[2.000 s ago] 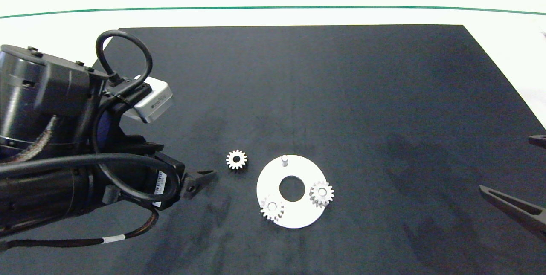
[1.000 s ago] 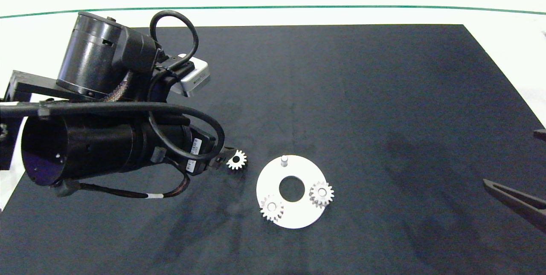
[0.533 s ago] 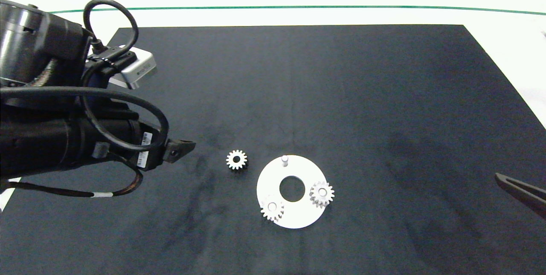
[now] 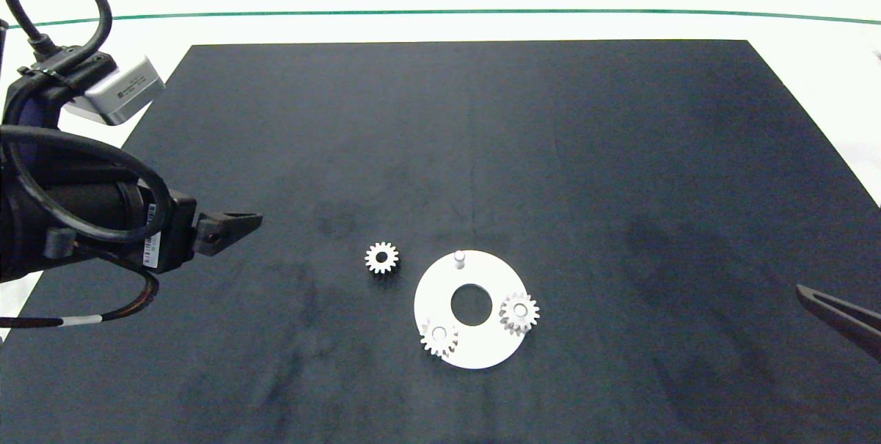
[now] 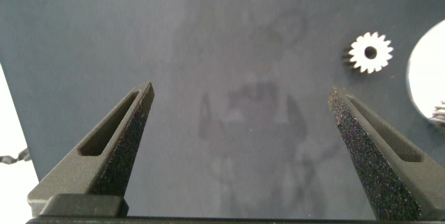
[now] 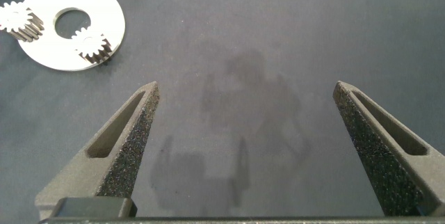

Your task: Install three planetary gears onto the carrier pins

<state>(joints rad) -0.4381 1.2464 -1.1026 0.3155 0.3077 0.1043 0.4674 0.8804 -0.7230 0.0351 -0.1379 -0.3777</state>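
A white ring-shaped disc [image 4: 482, 351] lies flat on the black mat, near the front centre. Two planetary gears [image 4: 438, 336] [image 4: 519, 312] sit on its carrier pins. One pin [image 4: 459, 259] stands bare at the disc's far edge. A third gear [image 4: 381, 257] lies loose on the mat just left of the disc. My left gripper [image 4: 251, 220] hovers well to the left of it, open and empty. The left wrist view shows that gripper [image 5: 240, 88] with the loose gear [image 5: 370, 51] beyond it. My right gripper [image 6: 245, 85] is open and empty, far to the right of the disc [image 6: 111, 22].
The black mat [image 4: 585, 155] covers most of the white table. Its left edge runs close beside my left arm. Only the tip of the right gripper [image 4: 836, 313] pokes in at the right edge of the head view.
My left arm has drawn back to the left, away from the loose gear its fingertips came near a second ago. The gear lies where it was. The right gripper has barely shifted.
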